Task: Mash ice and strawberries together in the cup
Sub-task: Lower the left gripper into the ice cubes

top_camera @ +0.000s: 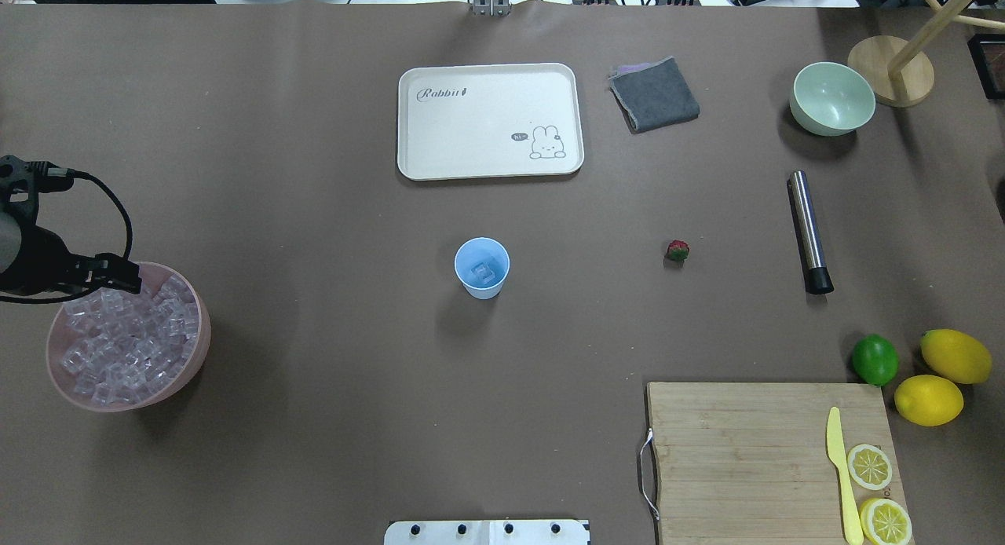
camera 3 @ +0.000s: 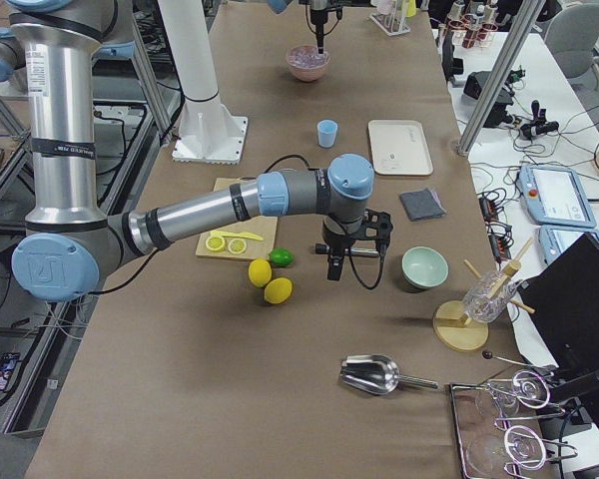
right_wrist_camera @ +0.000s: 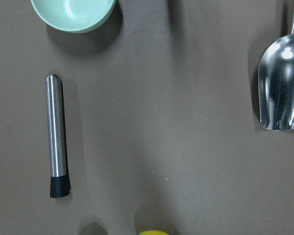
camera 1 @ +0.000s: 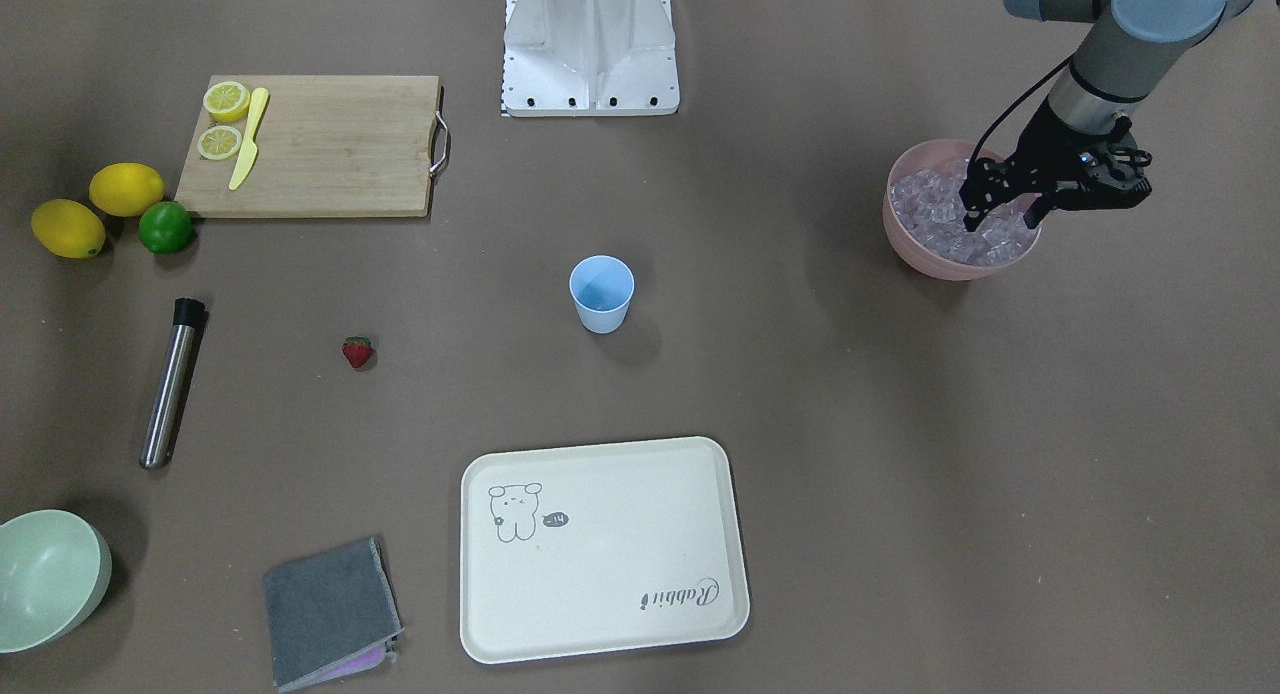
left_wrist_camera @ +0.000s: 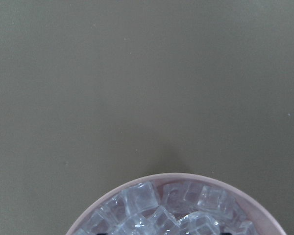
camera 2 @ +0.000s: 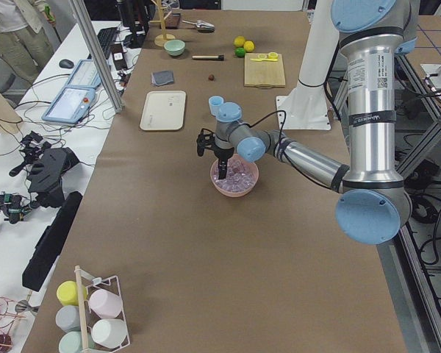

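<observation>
Glassy ice [top_camera: 485, 272] in cup [top_camera: 481, 290], seen only from overhead. Left hand [camera 1: 1003, 217] down in pink bowl [camera 1: 905, 244], fingers apart; right hand [camera 3: 331, 269] high over bench [camera 3: 280, 399], wide open.

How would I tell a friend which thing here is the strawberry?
Start at the wooden cutting board carrying lemon slices. Past it lies a steel rod with a black tip; the strawberry sits alone between that rod and the light blue cup. It is the only red thing, green-capped and far smaller than the lemons and lime.
</observation>
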Motion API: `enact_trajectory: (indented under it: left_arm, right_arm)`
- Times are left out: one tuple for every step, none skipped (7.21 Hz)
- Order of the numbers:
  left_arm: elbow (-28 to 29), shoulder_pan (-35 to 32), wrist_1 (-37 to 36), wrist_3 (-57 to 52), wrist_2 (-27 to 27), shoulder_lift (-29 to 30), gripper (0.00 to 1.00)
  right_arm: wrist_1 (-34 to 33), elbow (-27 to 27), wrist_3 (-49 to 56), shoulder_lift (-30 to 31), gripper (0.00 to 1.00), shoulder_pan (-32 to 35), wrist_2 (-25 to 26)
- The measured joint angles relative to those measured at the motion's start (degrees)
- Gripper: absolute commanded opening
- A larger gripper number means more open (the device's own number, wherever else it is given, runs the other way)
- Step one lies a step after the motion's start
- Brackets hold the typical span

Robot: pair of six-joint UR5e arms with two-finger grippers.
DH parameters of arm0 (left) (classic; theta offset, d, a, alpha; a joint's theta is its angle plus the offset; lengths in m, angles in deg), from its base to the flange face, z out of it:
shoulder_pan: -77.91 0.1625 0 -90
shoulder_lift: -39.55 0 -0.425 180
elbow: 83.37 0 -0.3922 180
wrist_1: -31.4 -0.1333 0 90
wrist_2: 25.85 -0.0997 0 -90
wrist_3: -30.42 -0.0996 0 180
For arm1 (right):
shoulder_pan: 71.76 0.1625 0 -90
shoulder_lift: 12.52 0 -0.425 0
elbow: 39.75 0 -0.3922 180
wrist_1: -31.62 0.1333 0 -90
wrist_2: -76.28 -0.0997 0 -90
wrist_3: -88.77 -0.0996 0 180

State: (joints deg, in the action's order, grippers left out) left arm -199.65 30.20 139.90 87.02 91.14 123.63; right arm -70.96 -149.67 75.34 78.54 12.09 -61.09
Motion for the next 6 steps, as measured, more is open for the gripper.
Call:
enact_trajectory:
  left_arm:
    - [0.1,0.2,0.0,-0.1,-0.1,-0.1,0.78]
    - [0.2,0.2,0.0,-0.3,-0.1,-0.2,0.77]
    - [0.4,0.3,0.0,-0.4,-0.1,-0.3,0.76]
    - [0.6,0.3,0.0,-0.4,-0.1,-0.3,0.75]
    - [0.9,0.3,0.0,-0.4,-0.1,-0.3,0.71]
    - [1.1,0.3,0.0,-0.5,-0.1,-0.3,0.7]
  right_arm:
    - [0.3,0.0,0.0,0.0,1.0,0.0,0.0]
    - [0.5,0.0,0.0,0.0,1.0,-0.1,0.0]
    - [0.6,0.0,0.0,0.0,1.0,-0.1,0.0]
    - [0.7,0.0,0.0,0.0,1.0,-0.1,0.0]
    - [0.7,0.0,0.0,0.0,1.0,-0.1,0.1]
    - [0.7,0.0,0.1,-0.1,1.0,-0.2,0.1]
